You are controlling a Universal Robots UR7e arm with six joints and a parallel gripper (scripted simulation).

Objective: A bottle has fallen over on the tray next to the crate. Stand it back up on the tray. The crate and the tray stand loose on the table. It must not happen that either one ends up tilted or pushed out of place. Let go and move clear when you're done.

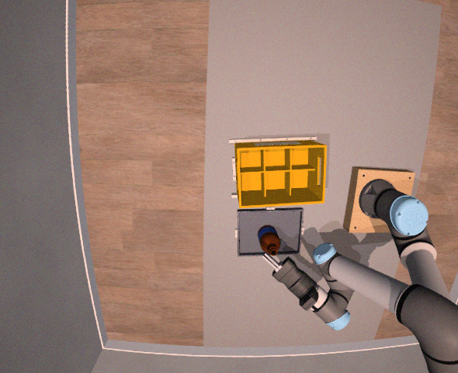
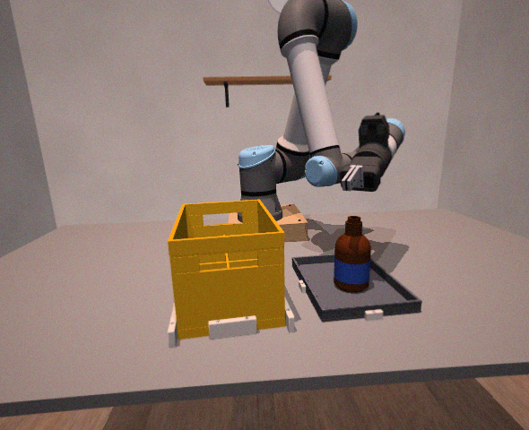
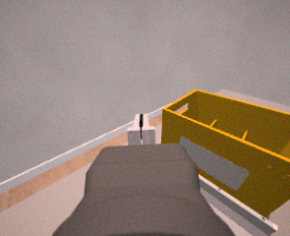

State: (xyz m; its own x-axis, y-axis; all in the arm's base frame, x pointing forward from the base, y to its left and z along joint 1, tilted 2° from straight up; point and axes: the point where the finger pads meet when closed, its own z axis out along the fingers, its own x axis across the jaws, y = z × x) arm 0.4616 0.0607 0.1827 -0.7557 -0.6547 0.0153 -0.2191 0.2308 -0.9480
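We see the brown bottle (image 2: 351, 261) with its blue label standing upright on the dark grey tray (image 2: 396, 296), toward the tray's back half in the exterior view. From the top view the bottle (image 1: 268, 238) sits at about 6 o'clock from the yellow crate (image 1: 280, 172), whose six compartments hold nothing we can make out; the tray (image 1: 246, 224) lies just beside the crate's near wall. Our gripper (image 2: 351, 176) hangs in the air above the bottle, at roughly 12 o'clock from it in the exterior view, well apart from its neck. From above, the gripper (image 1: 270, 260) lies at about 5 o'clock from the bottle, just past the tray's edge. In the wrist view the fingers are pressed together, with only a thin dark seam between them and nothing held. The arm's wooden base plate (image 1: 355, 224) sits at 3 o'clock from the tray.
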